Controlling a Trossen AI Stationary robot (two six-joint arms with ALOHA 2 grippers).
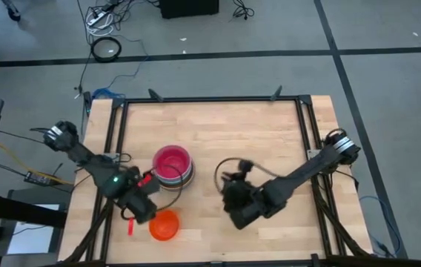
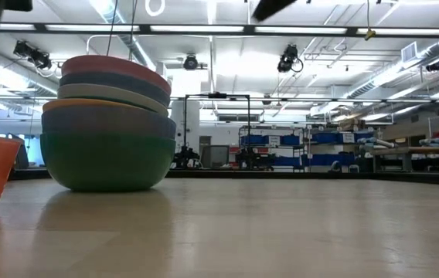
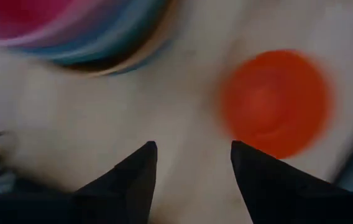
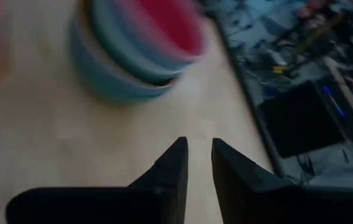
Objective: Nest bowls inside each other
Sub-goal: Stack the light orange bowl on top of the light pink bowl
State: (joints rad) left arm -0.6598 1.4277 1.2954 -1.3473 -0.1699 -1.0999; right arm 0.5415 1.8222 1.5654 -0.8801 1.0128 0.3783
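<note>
We are keeping our left tool [image 1: 145,210] hanging with its fingers spread and holding nothing, between the stack of nested bowls [image 1: 173,166] and the lone orange bowl [image 1: 164,225], which is sitting apart at the near edge of the surface [image 1: 218,126], probably so the tool can take that last bowl and drop it into the stack. Our right tool [image 4: 199,155] is hanging over bare wood right of the stack, fingers narrowly parted and pinching nothing, drawing quickly away to the right.
</note>
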